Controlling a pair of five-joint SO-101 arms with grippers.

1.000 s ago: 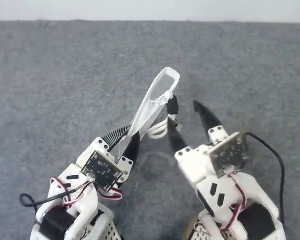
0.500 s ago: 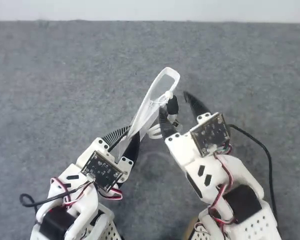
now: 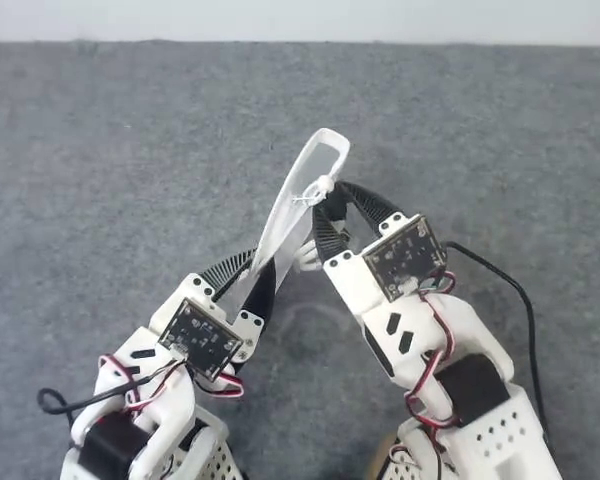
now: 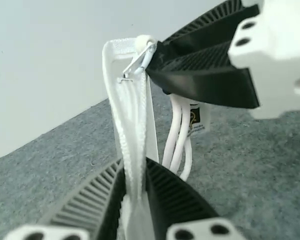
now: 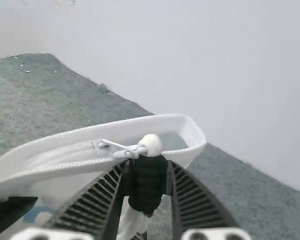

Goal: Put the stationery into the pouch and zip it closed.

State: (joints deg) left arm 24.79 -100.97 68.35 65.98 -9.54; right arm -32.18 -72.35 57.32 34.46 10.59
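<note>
From the high view, the left gripper [image 3: 250, 280] is pressed together on the lower edge of the white pouch [image 3: 292, 205], which it holds up off the grey table [image 3: 100, 150] as a slanted strip. The right gripper [image 3: 332, 205] sits at the top end with its jaws drawn in beside the zipper pull [image 3: 315, 190]. In the left wrist view, the pouch [image 4: 127, 100] rises straight out of the left arm's pinching jaws, and the other arm's tips meet just under the pull's white bead [image 4: 144, 41]. White cords [image 4: 179, 135] with a small label hang behind the pouch. In the right wrist view, the right arm's jaws pinch a black tab [image 5: 147, 182] directly below the bead, and the pouch mouth curves around as a loop. The tab may belong to the zipper or to the cords; the angle does not settle it. The pouch looks light, thin and limp (it folds flat where clamped), so it probably needs tension from both ends for the slider to run. The seam edge and the pull seem the sensible holds, though so small a pull could slip out.
</note>
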